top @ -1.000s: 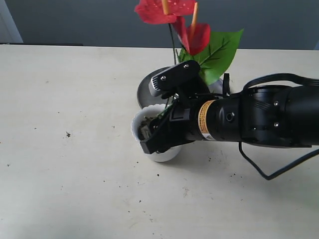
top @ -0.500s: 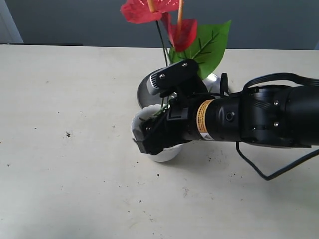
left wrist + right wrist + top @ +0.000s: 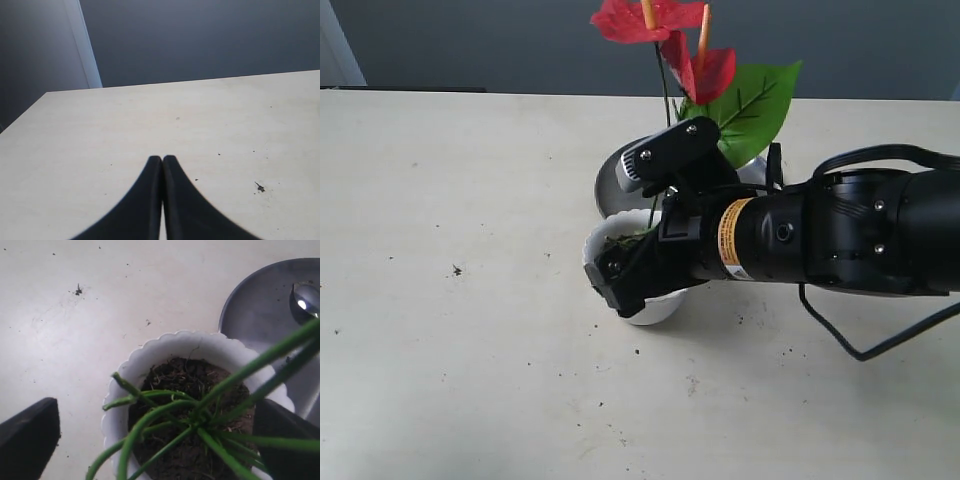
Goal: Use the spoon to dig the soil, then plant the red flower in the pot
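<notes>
1. My right hand (image 3: 620,285) sits over the near rim of the pot (image 3: 655,308), its black fingers (image 3: 30,437) spread wide to either side of the pot in the right wrist view, gripping nothing.
2. The pot stands upright on the desk (image 3: 470,350), white with a scalloped rim, and it is my landmark for the rest.
3. Inside the pot lies the soil (image 3: 175,385), dark and crumbly, filling it to a little below the rim.
4. The thin green stems of the red flower (image 3: 665,35) go down into that soil; several stems fan out across the pot's mouth in the right wrist view.
5. Above the pot and beyond my right arm rise the red petals, two orange spikes and one large green leaf (image 3: 755,100).
6. Just behind the pot, touching or nearly touching its far rim, lies a round steel plate (image 3: 615,180), mostly hidden by my arm.
7. In that plate rests the spoon (image 3: 305,302); I see only its shiny bowl at the picture's edge.
8. Small dark crumbs (image 3: 456,270) speckle the desk near the pot.
9. My left hand (image 3: 162,162) is well away from the pot over bare desk, fingertips pressed together with nothing between them.
</notes>
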`<state>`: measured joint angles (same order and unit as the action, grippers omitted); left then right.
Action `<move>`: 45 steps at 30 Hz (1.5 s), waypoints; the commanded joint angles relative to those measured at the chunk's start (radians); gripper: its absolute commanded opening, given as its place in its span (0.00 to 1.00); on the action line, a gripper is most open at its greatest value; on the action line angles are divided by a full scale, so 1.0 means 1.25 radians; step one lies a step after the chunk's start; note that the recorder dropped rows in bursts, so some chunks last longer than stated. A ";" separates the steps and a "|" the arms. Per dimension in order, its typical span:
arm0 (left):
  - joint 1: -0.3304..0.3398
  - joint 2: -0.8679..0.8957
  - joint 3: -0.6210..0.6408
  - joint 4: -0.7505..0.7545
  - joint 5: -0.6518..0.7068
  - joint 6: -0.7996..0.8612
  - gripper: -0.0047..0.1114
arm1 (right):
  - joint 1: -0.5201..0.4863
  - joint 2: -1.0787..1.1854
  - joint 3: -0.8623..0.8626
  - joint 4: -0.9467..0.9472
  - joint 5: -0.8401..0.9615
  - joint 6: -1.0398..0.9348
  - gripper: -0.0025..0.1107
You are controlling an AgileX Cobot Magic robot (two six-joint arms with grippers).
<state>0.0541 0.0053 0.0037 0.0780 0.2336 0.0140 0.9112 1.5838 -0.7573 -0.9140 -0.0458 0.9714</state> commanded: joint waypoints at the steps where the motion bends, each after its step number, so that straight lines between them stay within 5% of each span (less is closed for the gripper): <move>1: -0.006 -0.004 -0.003 -0.006 -0.001 -0.003 0.04 | -0.001 -0.021 0.004 -0.001 0.011 -0.002 0.94; 45: -0.006 -0.004 -0.003 -0.006 -0.001 -0.003 0.04 | -0.001 -0.199 0.087 0.055 0.079 0.000 0.94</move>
<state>0.0541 0.0053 0.0037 0.0780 0.2336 0.0140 0.9112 1.3479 -0.6540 -0.8549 0.0421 0.9714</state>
